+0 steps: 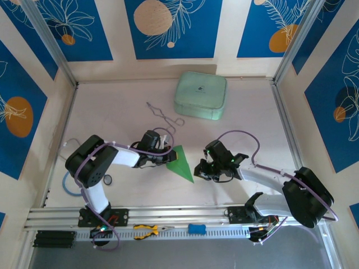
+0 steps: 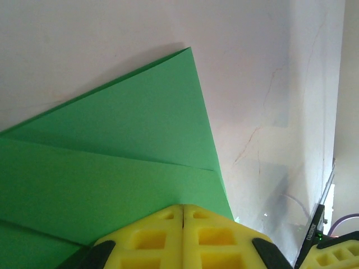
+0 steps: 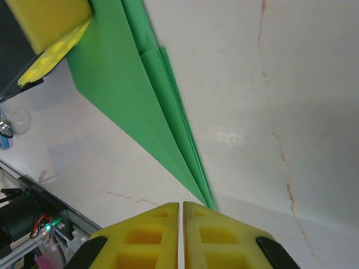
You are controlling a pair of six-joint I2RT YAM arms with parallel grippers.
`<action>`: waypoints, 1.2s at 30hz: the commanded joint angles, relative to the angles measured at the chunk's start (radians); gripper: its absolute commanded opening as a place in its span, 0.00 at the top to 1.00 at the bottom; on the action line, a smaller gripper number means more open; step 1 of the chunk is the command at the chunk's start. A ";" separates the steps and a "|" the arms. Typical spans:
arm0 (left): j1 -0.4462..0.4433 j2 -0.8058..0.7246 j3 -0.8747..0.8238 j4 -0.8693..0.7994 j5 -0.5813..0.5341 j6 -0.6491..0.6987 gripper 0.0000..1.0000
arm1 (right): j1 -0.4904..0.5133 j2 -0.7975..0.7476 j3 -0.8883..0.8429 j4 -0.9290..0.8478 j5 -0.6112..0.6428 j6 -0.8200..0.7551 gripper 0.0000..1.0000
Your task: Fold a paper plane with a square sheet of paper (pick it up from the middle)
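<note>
my left pincer (image 2: 183,208): pressed together, paper plane (image 2: 112,162) maybe pinned under it
my right pincer (image 3: 180,205): slightly open, plane's tip just ahead

The wide end of the paper plane (image 2: 112,168) slips under the left pincer (image 2: 183,208), so I can't see if it pinches the paper or just presses on it. Left of that pincer, the green paper runs off the picture's side. The plane's very tip goes out of sight at the right pincer (image 3: 180,206). On the near side of that pincer, on the rail (image 1: 168,216), a small blue thing (image 1: 196,228) is too tiny to make out.
</note>
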 commanded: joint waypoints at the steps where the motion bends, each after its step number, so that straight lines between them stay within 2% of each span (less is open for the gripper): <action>1: 0.009 0.053 -0.034 -0.123 -0.046 0.012 1.00 | -0.002 0.009 -0.012 0.024 -0.030 0.026 0.88; 6: 0.015 0.042 -0.015 -0.193 -0.040 0.041 1.00 | -0.005 0.042 -0.024 0.065 -0.048 0.049 0.87; 10: 0.019 0.032 0.008 -0.247 -0.038 0.014 1.00 | -0.004 0.061 -0.025 0.114 -0.094 0.098 0.84; 14: 0.019 -0.032 0.004 -0.310 -0.059 0.022 1.00 | 0.019 0.079 0.008 0.111 -0.095 0.078 0.83; 18: 0.023 -0.008 0.030 -0.336 -0.061 0.082 1.00 | 0.029 0.128 0.029 0.177 -0.089 0.029 0.91; 19: 0.024 -0.002 0.037 -0.349 -0.059 0.069 1.00 | 0.030 0.149 0.053 0.162 -0.095 0.025 0.93; 21: 0.023 -0.017 0.011 -0.274 -0.038 0.025 1.00 | 0.050 0.186 0.103 0.132 -0.106 -0.008 0.95; 23: 0.024 -0.015 0.014 -0.251 -0.051 0.022 1.00 | 0.073 0.207 0.115 0.130 -0.068 -0.021 0.96; 27: 0.026 -0.014 0.017 -0.257 -0.047 0.027 1.00 | 0.073 0.285 0.082 0.233 -0.105 0.011 0.97; 30: 0.031 -0.024 0.010 -0.270 -0.046 0.037 1.00 | 0.092 0.316 0.074 0.211 -0.075 0.008 0.97; 34: 0.033 -0.038 -0.009 -0.264 -0.036 0.032 1.00 | 0.104 0.278 -0.023 0.255 -0.094 0.039 0.97; 36: 0.034 -0.049 -0.015 -0.281 -0.040 0.044 1.00 | 0.138 0.206 -0.077 0.237 -0.067 0.055 0.97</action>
